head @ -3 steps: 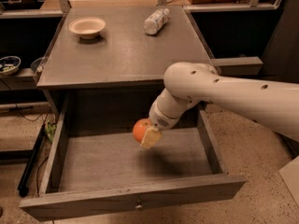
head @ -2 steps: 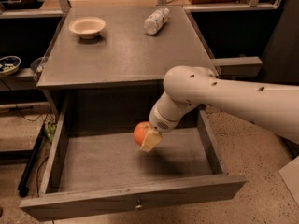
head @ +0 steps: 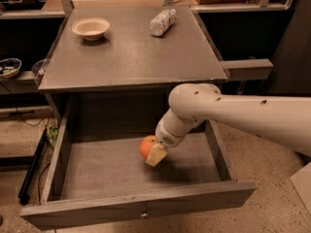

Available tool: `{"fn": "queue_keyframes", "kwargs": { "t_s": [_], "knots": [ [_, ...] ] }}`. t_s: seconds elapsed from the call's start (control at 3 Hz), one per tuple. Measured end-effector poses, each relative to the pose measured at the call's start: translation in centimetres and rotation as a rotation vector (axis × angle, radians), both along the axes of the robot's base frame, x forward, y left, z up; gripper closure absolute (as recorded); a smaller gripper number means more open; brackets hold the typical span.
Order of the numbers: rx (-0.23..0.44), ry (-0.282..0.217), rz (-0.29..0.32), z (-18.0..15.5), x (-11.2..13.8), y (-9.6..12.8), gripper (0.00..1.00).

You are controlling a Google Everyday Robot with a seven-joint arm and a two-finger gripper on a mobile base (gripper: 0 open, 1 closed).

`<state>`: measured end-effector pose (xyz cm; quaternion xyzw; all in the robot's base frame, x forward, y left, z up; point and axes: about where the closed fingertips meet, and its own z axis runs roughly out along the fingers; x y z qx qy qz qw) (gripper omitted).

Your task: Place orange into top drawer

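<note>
Grey counter (head: 131, 57): bowl (head: 90, 28) left, bottle (head: 162, 22) on its side right of it, neither over the opening. Drawer (head: 141, 203) below is pulled open. Orange (head: 147, 146) hangs over the mid-floor, claw (head: 152, 151) clamped on it. It's held low, likely so it won't roll on release.

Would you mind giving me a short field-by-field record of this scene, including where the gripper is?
gripper: down inside the open drawer, near its middle, closed on the orange
orange: held in the gripper just above the drawer floor, not yet released
top drawer: pulled open, knob at the centre of its front panel
bowl: cream, upright, back left of the tabletop
bottle: clear, lying on its side at the back, right of the bowl
</note>
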<state>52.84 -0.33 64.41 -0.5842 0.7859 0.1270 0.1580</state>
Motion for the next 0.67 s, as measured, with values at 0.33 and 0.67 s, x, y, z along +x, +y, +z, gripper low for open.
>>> {"fn": "queue_keyframes", "kwargs": {
  "t_s": [0.33, 0.67],
  "knots": [
    [-0.007, -0.017, -0.013, -0.79, -0.35, 0.25, 1.0],
    [-0.012, -0.021, -0.019, -1.42, -0.59, 0.46, 1.0]
  ]
}}
